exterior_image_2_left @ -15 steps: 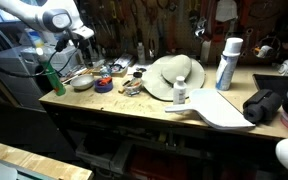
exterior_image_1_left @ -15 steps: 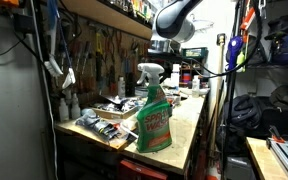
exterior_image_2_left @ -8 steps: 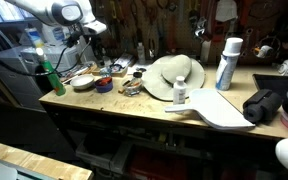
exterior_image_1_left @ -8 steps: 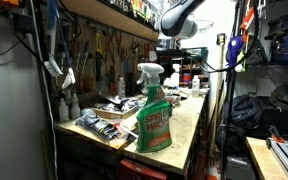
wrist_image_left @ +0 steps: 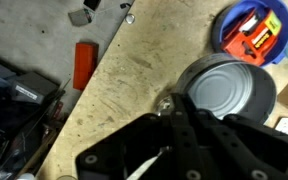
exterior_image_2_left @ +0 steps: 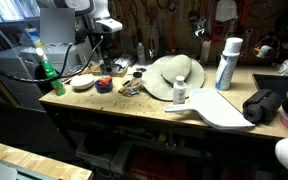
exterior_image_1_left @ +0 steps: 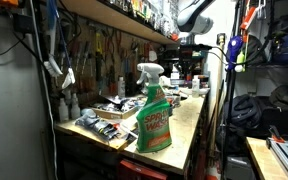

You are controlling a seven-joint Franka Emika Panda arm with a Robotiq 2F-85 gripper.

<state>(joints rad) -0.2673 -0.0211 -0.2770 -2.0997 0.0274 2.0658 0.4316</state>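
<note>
My gripper [wrist_image_left: 171, 103] hangs above the wooden workbench [wrist_image_left: 134, 70] with its black fingers drawn together on something small. In the wrist view a round metal bowl [wrist_image_left: 230, 92] lies just beyond the fingertips, and a small shiny bit [wrist_image_left: 166, 100] is held at the tip. A blue dish with orange parts [wrist_image_left: 252, 30] sits past the bowl. A red block [wrist_image_left: 83, 63] lies to the left. In both exterior views the gripper [exterior_image_2_left: 111, 42] [exterior_image_1_left: 187, 55] is high over the bench near the bowl [exterior_image_2_left: 82, 84] and blue dish [exterior_image_2_left: 103, 85].
A green spray bottle [exterior_image_1_left: 154, 115] [exterior_image_2_left: 46, 75] stands at the bench end. A white hat [exterior_image_2_left: 174, 75], a small white bottle [exterior_image_2_left: 180, 93], a white spray can [exterior_image_2_left: 227, 62], a white dustpan [exterior_image_2_left: 219, 108] and a black bag [exterior_image_2_left: 269, 105] lie further along. Tools hang on the back wall [exterior_image_1_left: 104, 50].
The arm has swung along the bench away from the green spray bottle and now hangs over the bowl and blue dish. Nothing on the bench has moved.
</note>
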